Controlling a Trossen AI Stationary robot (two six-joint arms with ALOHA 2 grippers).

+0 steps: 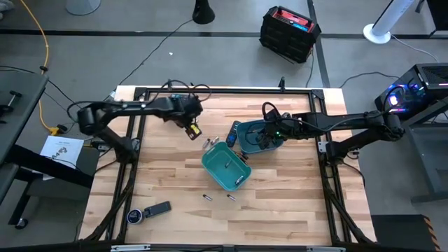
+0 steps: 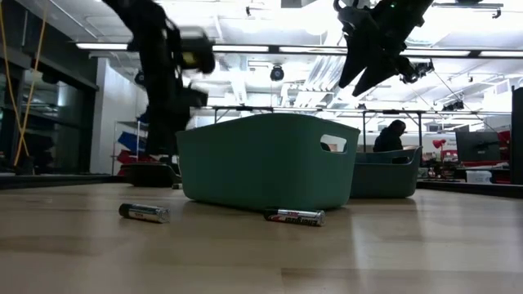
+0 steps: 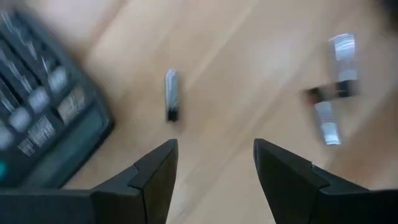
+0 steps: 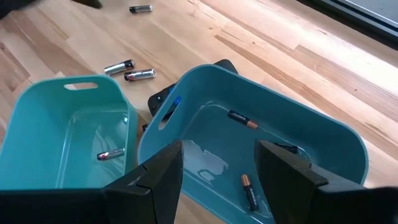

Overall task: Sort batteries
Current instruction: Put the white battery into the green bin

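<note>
My left gripper (image 1: pixel 190 129) (image 3: pixel 216 146) hovers open over the far-left part of the table. Just ahead of its fingers a silvery battery (image 3: pixel 171 94) lies on the wood, and a few more batteries (image 3: pixel 329 93) lie beyond it. My right gripper (image 1: pixel 264 135) (image 4: pixel 219 149) is open above the far teal bin (image 4: pixel 323 134), which holds three batteries (image 4: pixel 249 193). The near teal bin (image 1: pixel 226 166) (image 4: pixel 37 118) holds two batteries (image 4: pixel 111 154). Two loose batteries (image 1: pixel 207 198) (image 1: pixel 231 198) (image 2: pixel 294 216) lie near the table's front, and two others (image 4: pixel 118 66) beside the bins.
A dark keyed calculator (image 3: pixel 43 124) lies close to my left gripper. A dark object (image 4: pixel 163 99) is wedged between the two bins. A black remote (image 1: pixel 159 208) and a round dark item (image 1: pixel 134 215) lie at the near-left corner. A person (image 2: pixel 394 135) is in the room beyond.
</note>
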